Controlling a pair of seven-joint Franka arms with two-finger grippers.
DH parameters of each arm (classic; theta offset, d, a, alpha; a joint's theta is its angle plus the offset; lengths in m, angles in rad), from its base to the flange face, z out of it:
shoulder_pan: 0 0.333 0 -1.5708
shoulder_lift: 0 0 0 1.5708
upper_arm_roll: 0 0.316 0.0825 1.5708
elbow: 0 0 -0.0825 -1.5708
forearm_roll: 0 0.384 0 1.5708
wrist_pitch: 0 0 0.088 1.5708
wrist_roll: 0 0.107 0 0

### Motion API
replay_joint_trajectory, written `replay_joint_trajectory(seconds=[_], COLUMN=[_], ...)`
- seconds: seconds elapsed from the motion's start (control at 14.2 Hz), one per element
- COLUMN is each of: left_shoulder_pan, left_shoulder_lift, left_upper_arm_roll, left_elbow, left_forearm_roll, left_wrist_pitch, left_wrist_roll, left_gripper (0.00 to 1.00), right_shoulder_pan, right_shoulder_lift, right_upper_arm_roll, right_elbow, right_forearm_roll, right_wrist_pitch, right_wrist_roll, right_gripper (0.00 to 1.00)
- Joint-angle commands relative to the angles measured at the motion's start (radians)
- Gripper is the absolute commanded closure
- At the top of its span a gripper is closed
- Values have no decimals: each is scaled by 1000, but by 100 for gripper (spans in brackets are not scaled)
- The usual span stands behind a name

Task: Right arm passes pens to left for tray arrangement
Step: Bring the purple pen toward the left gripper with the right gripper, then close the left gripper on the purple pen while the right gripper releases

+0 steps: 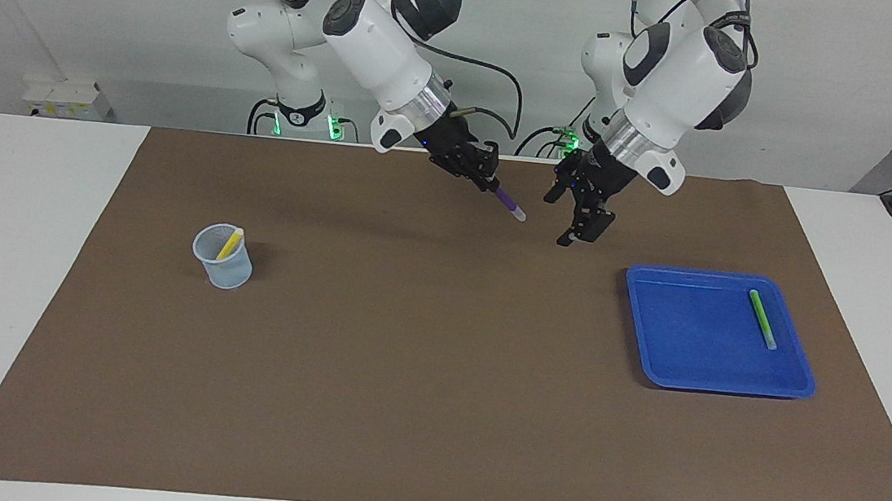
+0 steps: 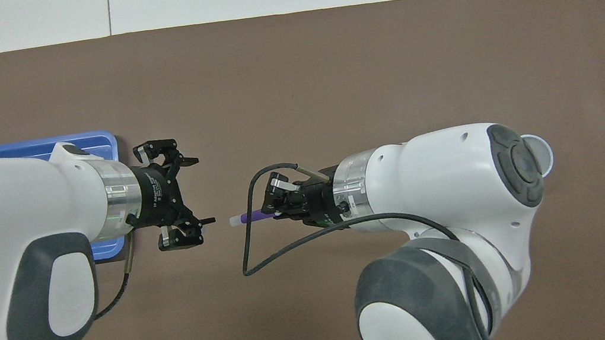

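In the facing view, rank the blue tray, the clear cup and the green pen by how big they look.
1. Blue tray, clearly largest.
2. Clear cup, with a yellow pen standing in it.
3. Green pen, lying in the tray: about as long as the cup looks tall, but far slimmer.

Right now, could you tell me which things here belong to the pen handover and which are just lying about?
Job:
- purple pen, in right gripper
- left gripper, open
- blue tray holding green pen
- yellow pen in cup

Lying about:
- brown mat
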Motion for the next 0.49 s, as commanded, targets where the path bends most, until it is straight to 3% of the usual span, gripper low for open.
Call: replay_joint_trajectory(seconds=[0.0,0.42], left_shoulder_pan=[-35,-118], left_shoulder_lift=[-57,-77], left_upper_arm_roll=[13,13], left_elbow=[-78,-151], left_forearm_roll=[-20,-24], left_wrist_pitch=[35,196], left_wrist_roll=[-14,-92], left_gripper=[2,5], right_shoulder_pan=[-1,-1], right_shoulder_lift=[-1,-1], right_upper_arm_roll=[0,-2], right_elbow=[-5,-5], right_forearm_roll=[27,27], right_wrist_pitch=[16,13], right_wrist_roll=[7,4], right_gripper=[100,100])
